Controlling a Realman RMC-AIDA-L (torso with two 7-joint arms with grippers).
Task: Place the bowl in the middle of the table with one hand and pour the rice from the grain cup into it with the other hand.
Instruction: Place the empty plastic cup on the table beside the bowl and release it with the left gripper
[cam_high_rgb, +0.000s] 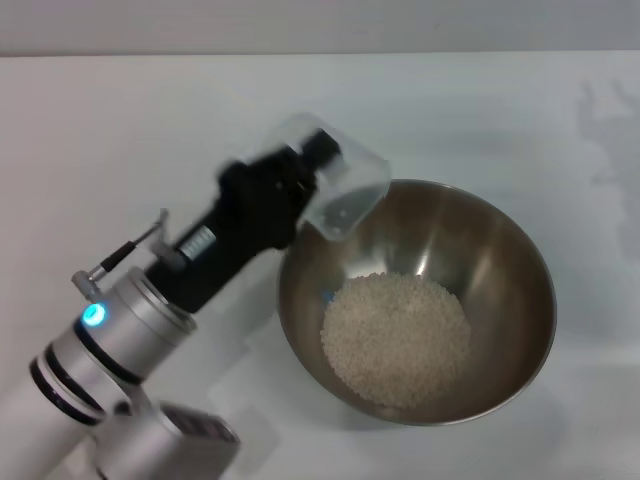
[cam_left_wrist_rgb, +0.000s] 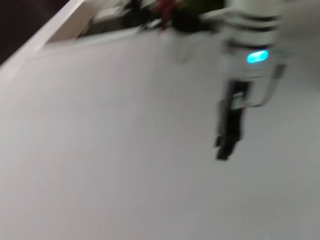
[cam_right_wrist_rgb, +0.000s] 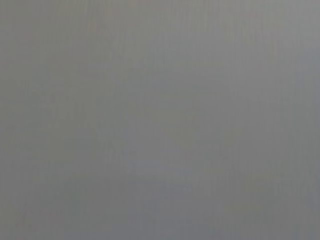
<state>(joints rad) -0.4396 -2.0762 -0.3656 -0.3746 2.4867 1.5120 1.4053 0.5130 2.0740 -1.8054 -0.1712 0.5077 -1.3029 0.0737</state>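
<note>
The steel bowl (cam_high_rgb: 505, 262) stands on the white table (cam_high_rgb: 110, 130), right of centre, with a heap of rice (cam_high_rgb: 395, 337) in its bottom. My left gripper (cam_high_rgb: 318, 158) is shut on the clear grain cup (cam_high_rgb: 350, 192) and holds it tipped over the bowl's far-left rim, mouth towards the bowl. A few grains show in the cup. The right arm is out of the head view. It shows far off in the left wrist view, hanging above the bare table, its black gripper (cam_left_wrist_rgb: 227, 145) blurred.
The table's far edge and some dark clutter (cam_left_wrist_rgb: 165, 12) beyond it show in the left wrist view. The right wrist view shows only a plain grey surface. A faint shadowy stain (cam_high_rgb: 605, 130) lies at the table's far right.
</note>
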